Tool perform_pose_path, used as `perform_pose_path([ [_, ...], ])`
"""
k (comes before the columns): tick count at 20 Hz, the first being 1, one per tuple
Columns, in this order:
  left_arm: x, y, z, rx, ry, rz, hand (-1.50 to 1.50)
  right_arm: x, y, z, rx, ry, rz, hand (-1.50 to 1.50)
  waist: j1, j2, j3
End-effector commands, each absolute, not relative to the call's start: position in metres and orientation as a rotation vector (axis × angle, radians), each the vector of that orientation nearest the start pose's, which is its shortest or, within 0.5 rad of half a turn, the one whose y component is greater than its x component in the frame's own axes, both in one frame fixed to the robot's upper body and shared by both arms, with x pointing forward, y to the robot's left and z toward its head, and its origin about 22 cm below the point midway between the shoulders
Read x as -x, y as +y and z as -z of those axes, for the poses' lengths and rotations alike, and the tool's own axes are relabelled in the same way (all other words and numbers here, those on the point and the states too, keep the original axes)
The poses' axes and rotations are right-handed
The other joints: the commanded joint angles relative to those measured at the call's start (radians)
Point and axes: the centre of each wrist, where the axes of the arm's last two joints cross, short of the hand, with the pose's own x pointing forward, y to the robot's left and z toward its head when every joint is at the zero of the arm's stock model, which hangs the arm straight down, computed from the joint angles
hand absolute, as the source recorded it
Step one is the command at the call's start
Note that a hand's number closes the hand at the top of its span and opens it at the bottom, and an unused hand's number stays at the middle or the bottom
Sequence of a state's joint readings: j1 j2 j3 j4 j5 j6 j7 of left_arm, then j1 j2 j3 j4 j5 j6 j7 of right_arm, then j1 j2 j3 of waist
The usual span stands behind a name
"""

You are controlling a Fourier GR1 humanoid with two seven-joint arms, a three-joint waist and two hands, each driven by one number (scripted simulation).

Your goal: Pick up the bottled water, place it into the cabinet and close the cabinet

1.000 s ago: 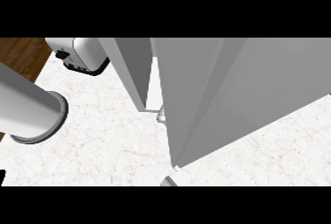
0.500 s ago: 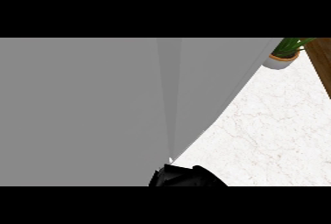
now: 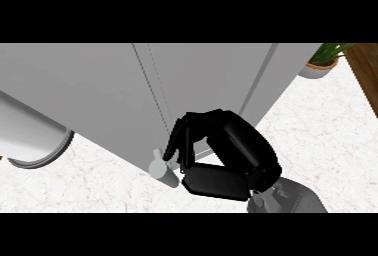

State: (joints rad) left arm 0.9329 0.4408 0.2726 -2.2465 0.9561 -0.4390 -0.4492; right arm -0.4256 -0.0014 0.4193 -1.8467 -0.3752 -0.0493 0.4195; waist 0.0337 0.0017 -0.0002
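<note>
One black hand [image 3: 229,150] shows low in the middle, my right, fingers curled against the grey cabinet [image 3: 96,95]. I see a plant [image 3: 325,60] upper right. A grey forearm [image 3: 29,135] sits at the lower right.

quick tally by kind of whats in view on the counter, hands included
cabinet: 1
cabinet handle: 1
potted plant: 1
grey cylinder at left: 1
black hand: 1
total: 5
</note>
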Motion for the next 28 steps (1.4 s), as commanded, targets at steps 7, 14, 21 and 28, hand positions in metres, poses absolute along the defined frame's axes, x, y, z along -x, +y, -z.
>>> perform_pose_path([
  [7, -0.014, 0.371, -0.107, 0.315, -2.020, -0.258, -1.50, -0.343, -0.104, -0.152, -0.760, -1.563, -0.392, 1.50, -0.003, 0.001, 0.001],
  [14, -0.003, 0.366, -0.118, 0.297, -1.990, -0.244, -1.50, -0.363, -0.110, -0.154, -0.752, -1.556, -0.458, 1.50, -0.005, -0.001, 0.001],
  [21, -0.015, 0.376, -0.116, 0.337, -1.993, -0.256, -1.50, -0.383, -0.087, -0.169, -0.768, -1.550, -0.468, 1.50, 0.004, 0.004, 0.000],
  [28, -0.023, 0.374, -0.111, 0.354, -1.984, -0.268, -1.50, -0.382, -0.077, -0.177, -0.874, -1.511, -0.502, 1.50, 0.004, 0.007, 0.000],
])
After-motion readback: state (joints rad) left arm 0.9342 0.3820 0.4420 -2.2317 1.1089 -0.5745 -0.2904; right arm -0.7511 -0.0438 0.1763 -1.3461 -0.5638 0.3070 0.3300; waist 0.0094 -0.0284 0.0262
